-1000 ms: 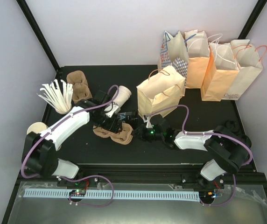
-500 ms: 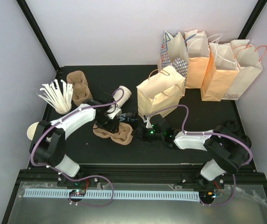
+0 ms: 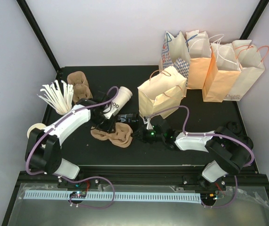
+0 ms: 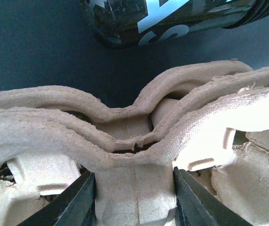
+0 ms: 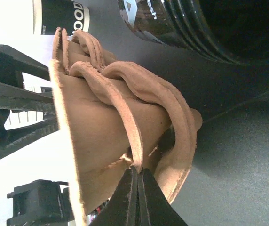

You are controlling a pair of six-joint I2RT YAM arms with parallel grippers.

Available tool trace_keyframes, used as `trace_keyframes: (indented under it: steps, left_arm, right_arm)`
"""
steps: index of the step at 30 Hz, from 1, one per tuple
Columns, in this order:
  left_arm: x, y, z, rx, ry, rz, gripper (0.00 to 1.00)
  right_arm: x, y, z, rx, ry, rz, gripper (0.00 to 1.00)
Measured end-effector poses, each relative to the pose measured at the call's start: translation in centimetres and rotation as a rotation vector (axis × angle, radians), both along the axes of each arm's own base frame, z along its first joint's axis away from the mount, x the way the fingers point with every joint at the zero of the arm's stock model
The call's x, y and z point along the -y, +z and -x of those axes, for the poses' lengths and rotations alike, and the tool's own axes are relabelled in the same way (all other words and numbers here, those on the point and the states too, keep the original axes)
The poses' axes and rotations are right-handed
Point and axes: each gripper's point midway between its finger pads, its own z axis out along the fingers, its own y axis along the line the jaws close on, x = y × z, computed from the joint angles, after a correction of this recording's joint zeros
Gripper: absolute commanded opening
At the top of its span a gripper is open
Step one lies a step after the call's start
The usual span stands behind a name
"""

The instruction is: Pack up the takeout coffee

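Takeout coffee (image 3: pixel 117 100) on its side just beyond left pincer (image 3: pixel 109 126), narrow around cup carrier (image 3: pixel 120 136) tab.

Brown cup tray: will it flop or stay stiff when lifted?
Probably fairly stiff and light: the cup tray looks like moulded pulp with ridges. Its frayed edges suggest it could tear where the right gripper pinches its rim.

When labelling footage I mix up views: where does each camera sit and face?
Top: above, behind the bases, looking down on the table; left arm and right arm show.
Left wrist: looks past the left fingers straddling the middle of the cup carrier.
Right wrist: turned sideways, right fingers pinching the cup carrier's edge.
Shared: both wrist views show cup carrier and black cup.
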Motion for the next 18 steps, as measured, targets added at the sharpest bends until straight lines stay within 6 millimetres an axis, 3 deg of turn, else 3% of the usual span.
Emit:
trace_keyframes:
  steps: [18]
  left_arm:
    - [0.4, 3.4, -0.3, -0.071, 0.108, 0.269, 0.50]
  right_arm:
    - [0.5, -0.8, 0.1, -0.016, -0.009, 0.040, 0.04]
